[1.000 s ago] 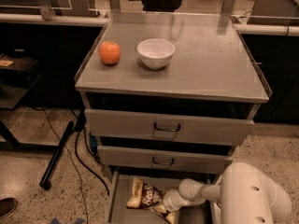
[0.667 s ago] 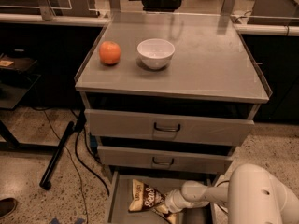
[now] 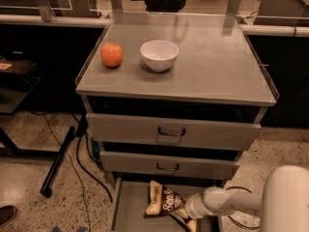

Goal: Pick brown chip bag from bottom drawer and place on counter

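We find the brown chip bag [image 3: 165, 203] inside the bottom drawer [image 3: 126, 208]. It sits toward the drawer's right half and is tipped up, with its tan upper end near the drawer's back. The claw [image 3: 187, 212] is down in that drawer at its right front, where it meets the bag's middle. The claw, at the end of the white arm [image 3: 227, 200], is pinching the bag.

We judge the main risk to be a weak hold. The bag is crinkly and slick and is met only at its middle. If only a thin fold is caught, it could slip free and fall back into the drawer or past its front edge to the floor.

The middle drawer [image 3: 169, 164] hangs directly above the bottom drawer's back. A straight lift could catch the bag's raised end or the arm on that drawer front, so the bag should probably come forward out of the drawer before it goes up.

Far above the drawer, the worktop [image 3: 217, 66] carries a white bowl [image 3: 159, 55] and an orange [image 3: 111, 54] over the drawer's left side. A careless placement there could knock the orange rolling, and the side above the drawer's right looks safer.
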You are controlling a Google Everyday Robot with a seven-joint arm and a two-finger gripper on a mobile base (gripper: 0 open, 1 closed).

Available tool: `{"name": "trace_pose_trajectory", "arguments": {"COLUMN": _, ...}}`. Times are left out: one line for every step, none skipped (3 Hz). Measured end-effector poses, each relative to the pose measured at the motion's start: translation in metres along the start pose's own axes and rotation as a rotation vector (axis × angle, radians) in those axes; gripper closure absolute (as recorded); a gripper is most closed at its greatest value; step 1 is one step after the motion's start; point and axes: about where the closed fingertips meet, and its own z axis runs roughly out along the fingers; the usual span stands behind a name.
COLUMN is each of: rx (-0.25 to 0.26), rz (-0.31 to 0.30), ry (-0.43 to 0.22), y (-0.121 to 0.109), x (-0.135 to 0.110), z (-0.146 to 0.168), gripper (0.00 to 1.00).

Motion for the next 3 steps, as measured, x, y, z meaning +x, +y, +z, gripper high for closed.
{"name": "trace_pose_trajectory", "arguments": {"rx": 0.093, "rz": 0.008, "ry": 0.023, "y": -0.008, "x": -0.008, "z": -0.057, "gripper": 1.0}}
{"name": "trace_pose_trajectory", "arguments": {"rx": 0.103, "rz": -0.007, "ry": 0.026, "y": -0.003, "x": -0.012, "z": -0.07, "gripper": 1.0}}
{"name": "trace_pose_trajectory", "arguments": {"rx": 0.124, "rz": 0.02, "ry": 0.061, "y": -0.005, "x": 0.005, "z": -0.09, "gripper": 1.0}}
